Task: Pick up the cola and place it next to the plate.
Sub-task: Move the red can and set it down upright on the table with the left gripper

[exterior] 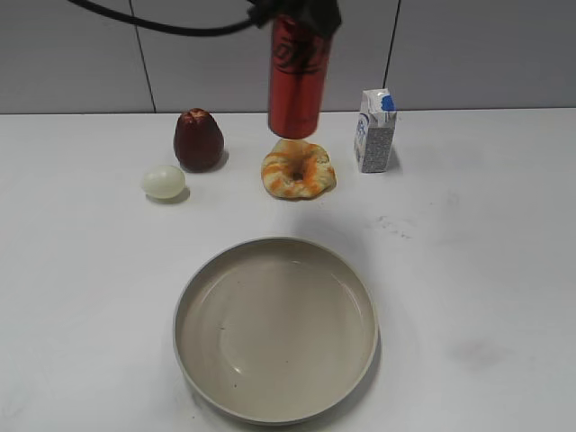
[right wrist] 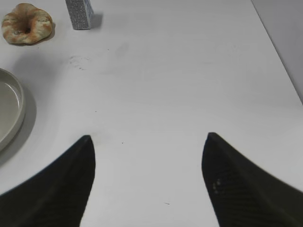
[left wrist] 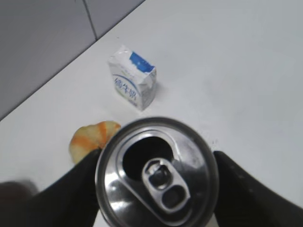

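The red cola can (exterior: 298, 79) hangs upright in the air above the far middle of the table, over the bread ring (exterior: 298, 169). My left gripper (exterior: 297, 16) is shut on its top. In the left wrist view the can's silver pull-tab top (left wrist: 157, 171) fills the space between my two black fingers. The beige plate (exterior: 274, 328) lies at the near middle, well below and in front of the can; its rim shows in the right wrist view (right wrist: 12, 111). My right gripper (right wrist: 147, 142) is open and empty over bare table to the right of the plate.
A dark red fruit (exterior: 198, 139) and a pale egg-like ball (exterior: 163, 182) stand at the far left. A white-and-blue carton (exterior: 374, 130) stands right of the bread ring; it also shows in the left wrist view (left wrist: 132, 78). A grey wall runs behind the table.
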`<state>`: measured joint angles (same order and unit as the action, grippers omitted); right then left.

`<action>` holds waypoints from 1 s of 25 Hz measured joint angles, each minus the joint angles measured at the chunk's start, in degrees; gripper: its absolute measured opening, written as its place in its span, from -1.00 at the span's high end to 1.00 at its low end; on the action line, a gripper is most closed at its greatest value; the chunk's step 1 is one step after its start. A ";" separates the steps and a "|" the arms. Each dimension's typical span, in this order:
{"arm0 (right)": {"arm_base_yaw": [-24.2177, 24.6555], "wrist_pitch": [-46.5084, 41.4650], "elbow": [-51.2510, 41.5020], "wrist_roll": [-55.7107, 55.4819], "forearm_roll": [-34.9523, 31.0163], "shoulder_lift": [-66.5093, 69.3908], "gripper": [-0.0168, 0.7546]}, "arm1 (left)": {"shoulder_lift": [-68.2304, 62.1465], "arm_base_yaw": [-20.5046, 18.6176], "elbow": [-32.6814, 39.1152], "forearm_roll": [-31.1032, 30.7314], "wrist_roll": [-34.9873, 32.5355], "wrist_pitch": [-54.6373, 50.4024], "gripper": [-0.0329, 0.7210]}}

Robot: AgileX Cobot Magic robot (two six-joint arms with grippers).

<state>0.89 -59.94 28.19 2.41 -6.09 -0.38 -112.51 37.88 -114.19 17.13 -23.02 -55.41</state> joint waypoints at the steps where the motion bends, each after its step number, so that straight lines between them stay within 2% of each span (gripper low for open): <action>1: 0.00 0.00 0.00 0.00 0.00 0.00 -0.43 | 1.53 -1.00 0.00 -0.28 0.10 -1.95 -0.42; 7: 0.00 0.00 0.00 0.00 0.00 0.00 -0.43 | 6.28 -7.00 0.20 -0.97 3.74 -13.23 -0.42; 11: 0.00 0.00 0.00 0.00 0.00 0.00 -0.43 | 8.45 -9.40 5.90 -1.03 4.94 -14.12 -0.42; 17: 0.00 0.00 0.00 0.00 0.00 0.00 -0.43 | 15.23 -10.79 25.62 -1.03 5.20 -11.02 -0.42; 25: 0.00 0.00 0.00 0.00 0.00 0.00 -0.43 | 30.65 -11.45 55.47 1.12 5.20 10.55 -0.42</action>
<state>0.89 -59.94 28.19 2.41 -6.09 -0.38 -81.85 26.43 -58.72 18.25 -17.82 -44.86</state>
